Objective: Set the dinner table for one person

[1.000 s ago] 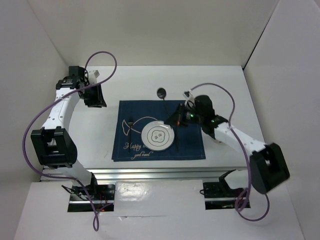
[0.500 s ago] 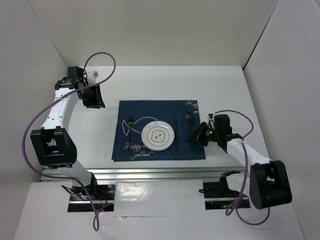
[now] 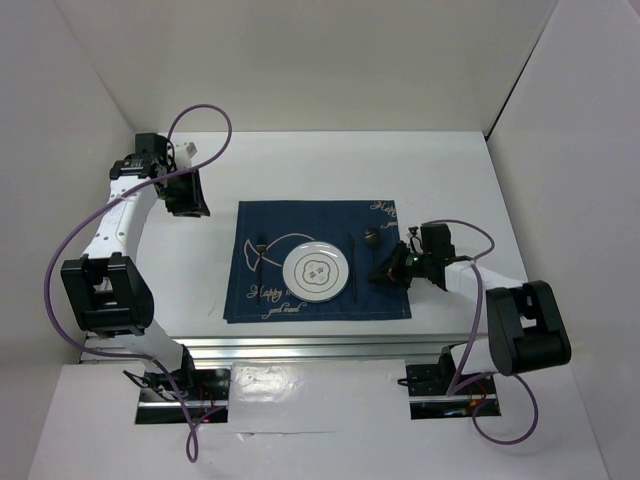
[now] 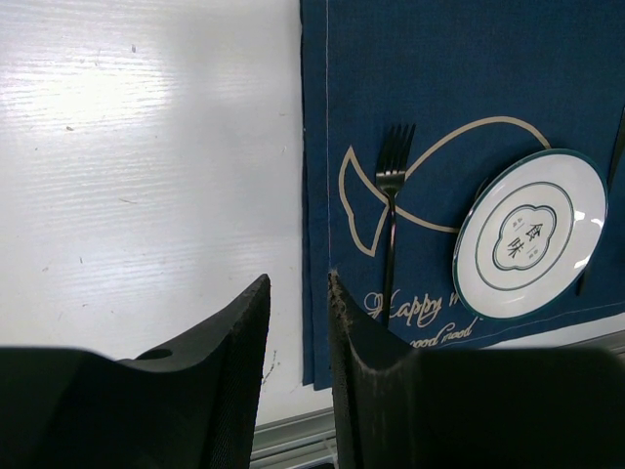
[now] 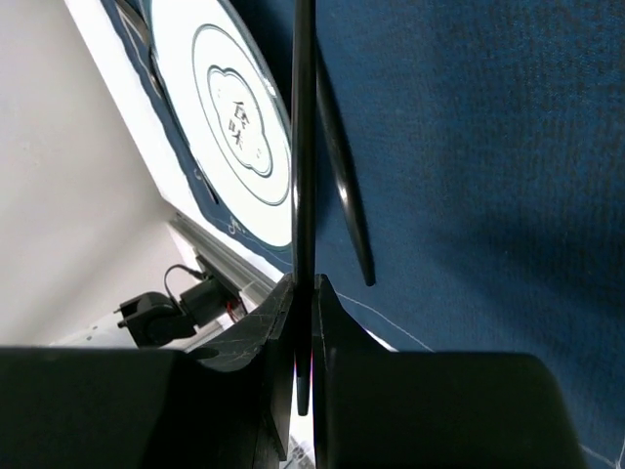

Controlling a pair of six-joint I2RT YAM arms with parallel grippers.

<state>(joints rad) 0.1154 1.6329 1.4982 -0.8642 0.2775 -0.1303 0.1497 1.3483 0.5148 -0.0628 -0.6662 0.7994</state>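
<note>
The white dinner table (image 3: 300, 165) carries a navy fish-print placemat (image 3: 300, 225). On the placemat are a white plate (image 3: 316, 271), a black fork (image 3: 261, 255) to its left and a black knife (image 3: 352, 265) to its right. My right gripper (image 3: 388, 272) is shut on a black spoon (image 3: 372, 237), right of the knife, low over the placemat. In the right wrist view the gripper (image 5: 305, 283) pinches the spoon handle (image 5: 304, 147) beside the knife (image 5: 342, 186) and plate (image 5: 229, 127). My left gripper (image 3: 190, 195) is narrowly open and empty over the bare table, as the left wrist view (image 4: 299, 283) shows.
White walls enclose the table on three sides. A silver aluminium rail (image 3: 300, 348) runs along the near edge. The left wrist view shows the placemat (image 4: 459, 78), fork (image 4: 392, 195) and plate (image 4: 530, 234). Purple cables loop from both arms.
My right arm has carried the spoon from the placemat's far edge to its right side, beside the knife, and drawn back toward its base. The left arm has not moved.
</note>
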